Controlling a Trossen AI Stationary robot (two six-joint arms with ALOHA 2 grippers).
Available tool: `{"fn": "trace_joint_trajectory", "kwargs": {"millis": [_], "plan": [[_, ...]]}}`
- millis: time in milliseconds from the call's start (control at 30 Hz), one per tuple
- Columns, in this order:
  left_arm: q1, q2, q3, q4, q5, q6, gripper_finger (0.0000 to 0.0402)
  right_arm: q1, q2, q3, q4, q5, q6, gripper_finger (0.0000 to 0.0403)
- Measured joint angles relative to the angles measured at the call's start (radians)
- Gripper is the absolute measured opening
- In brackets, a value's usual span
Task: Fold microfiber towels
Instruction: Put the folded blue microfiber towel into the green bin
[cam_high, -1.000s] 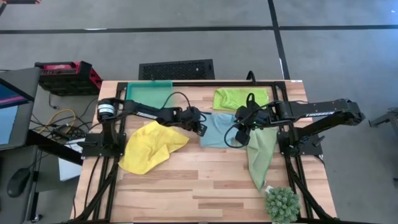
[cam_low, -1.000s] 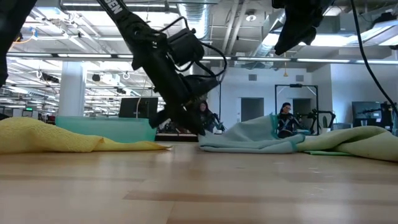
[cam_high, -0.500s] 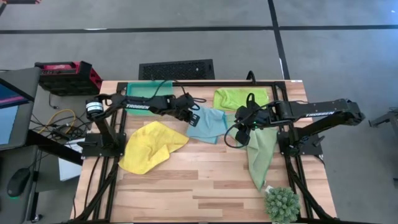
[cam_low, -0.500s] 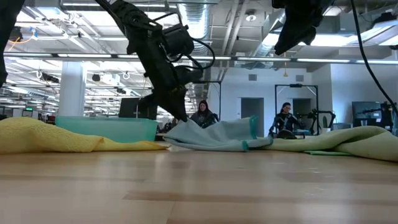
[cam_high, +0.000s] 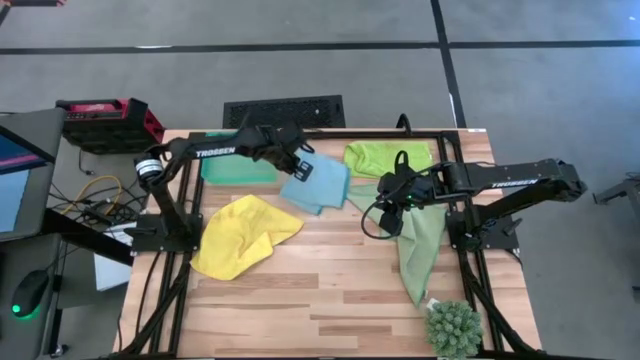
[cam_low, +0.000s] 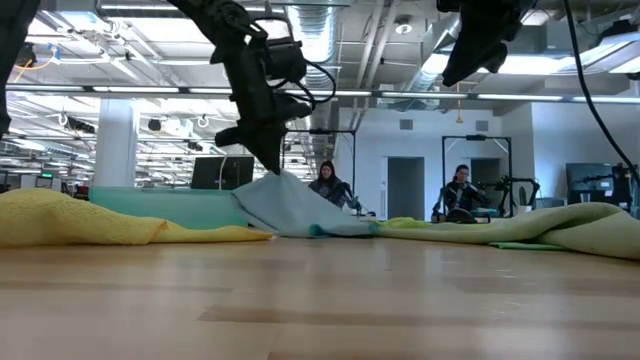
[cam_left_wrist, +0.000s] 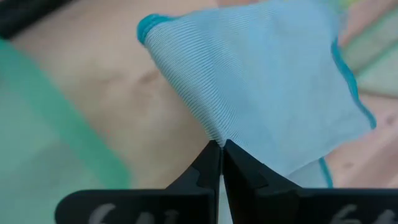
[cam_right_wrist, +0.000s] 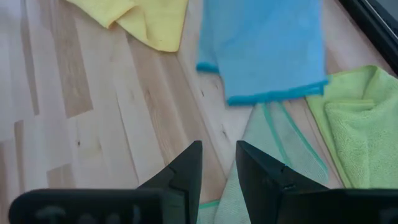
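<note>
The light blue towel (cam_high: 322, 186) lies at the far middle of the table beside the teal tray (cam_high: 232, 160). My left gripper (cam_high: 299, 164) is shut on its side nearest the tray; the low view shows the cloth (cam_low: 292, 208) rising in a peak to the fingers. My right gripper (cam_high: 392, 207) hovers high, open and holding nothing, above the upper end of the sage green towel (cam_high: 418, 250), which lies flat on the table. The yellow towel (cam_high: 243, 235) lies crumpled at the left. The lime green towel (cam_high: 386, 158) lies at the far right. My left gripper pinches a raised peak of the light blue towel (cam_left_wrist: 231, 132) between its two shut fingertips, on the side toward the tray. The fingers slant down from above. The pinched part is lifted and the cloth drapes down from it, its lower part (cam_low: 318, 226) resting on the table.
A spiky green plant (cam_high: 455, 328) stands at the near right corner. A black frame rail (cam_high: 440, 133) runs along the far edge. Bare wood (cam_high: 320, 290) fills the near middle. People sit in the room behind the table (cam_low: 458, 190).
My left gripper, staying shut, has swung up and toward the far left, to beside the tray. It has dragged the light blue towel from the table's middle along with it: the pinched part is lifted higher and the rest trails on the wood.
</note>
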Motion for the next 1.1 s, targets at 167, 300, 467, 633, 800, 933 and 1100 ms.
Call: {"fn": "trace_joint_trajectory", "kwargs": {"millis": [167, 300, 467, 633, 800, 933, 1100], "plan": [[0.073, 0.0, 0.042, -0.133, -0.041, 0.036, 0.0, 0.0, 0.0, 0.0, 0.0, 0.0, -0.002, 0.012], [0.124, 0.0, 0.054, -0.209, -0.069, 0.055, 0.0, 0.0, 0.0, 0.0, 0.0, 0.0, -0.008, 0.012], [0.166, -0.005, 0.059, -0.251, -0.11, 0.075, 0.0, 0.0, 0.0, 0.0, 0.0, 0.0, -0.008, 0.012], [0.196, -0.039, 0.059, -0.273, -0.148, 0.076, 0.0, 0.0, 0.0, 0.0, 0.0, 0.0, -0.009, 0.012], [0.23, -0.087, 0.061, -0.338, -0.222, 0.084, 0.0, 0.0, 0.0, 0.0, -0.001, 0.0, -0.009, 0.012], [0.263, -0.097, 0.061, -0.414, -0.286, 0.122, 0.0, 0.0, 0.0, 0.0, -0.001, 0.0, -0.01, 0.012], [0.307, -0.096, 0.061, -0.444, -0.34, 0.156, 0.0, 0.0, 0.0, 0.0, -0.001, 0.0, -0.012, 0.012]]}}
